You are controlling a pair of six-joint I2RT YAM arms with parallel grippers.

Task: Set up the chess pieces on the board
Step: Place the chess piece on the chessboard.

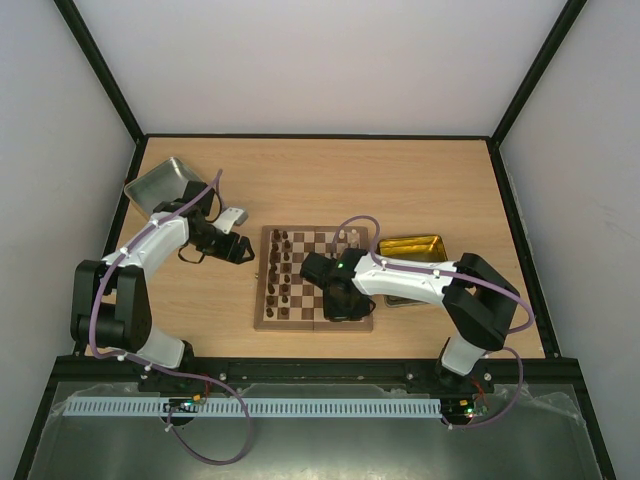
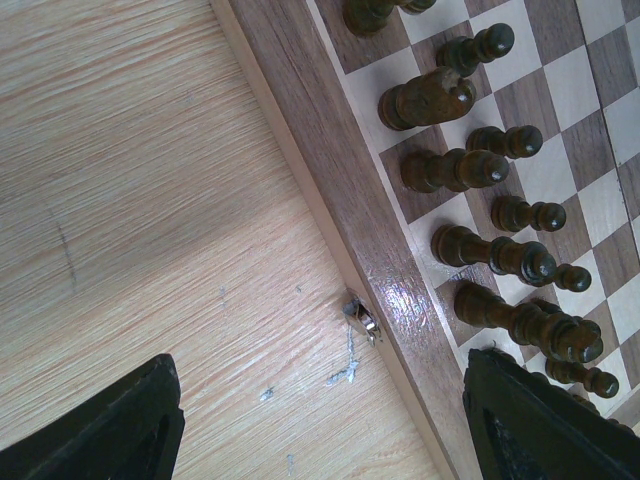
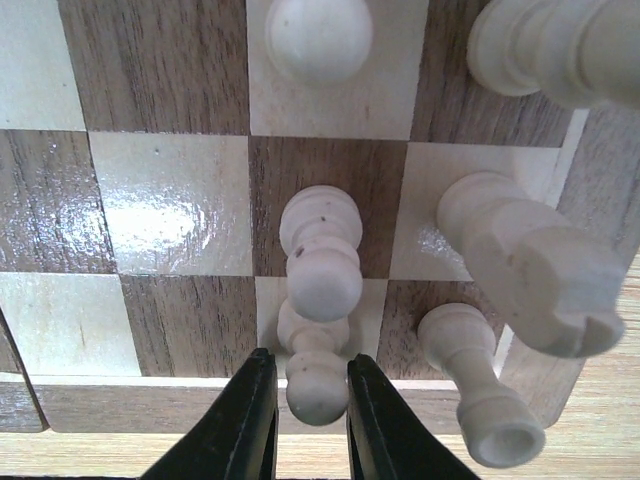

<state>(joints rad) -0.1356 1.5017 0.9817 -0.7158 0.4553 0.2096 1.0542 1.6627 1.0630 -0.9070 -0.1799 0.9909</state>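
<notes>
The board (image 1: 268, 322) lies mid-table. Dark brown chess pieces (image 1: 282, 270) stand in two files along its left side and also show in the left wrist view (image 2: 455, 170). My left gripper (image 1: 243, 252) hangs open and empty (image 2: 325, 430) over the bare table, just outside the board's left border (image 2: 330, 190). My right gripper (image 1: 340, 305) is over the board's near right part. In the right wrist view it (image 3: 315, 420) is closed around the head of a cream pawn (image 3: 318, 385) standing on an edge square. Other cream pieces (image 3: 320, 250) stand close around it.
A silver tin (image 1: 165, 180) sits at the back left. A yellow-sided tray (image 1: 412, 248) sits right of the board, partly behind my right arm. A small metal clasp (image 2: 362, 318) sticks out of the board's left edge. A tall cream piece (image 3: 530, 270) stands just right of the held pawn.
</notes>
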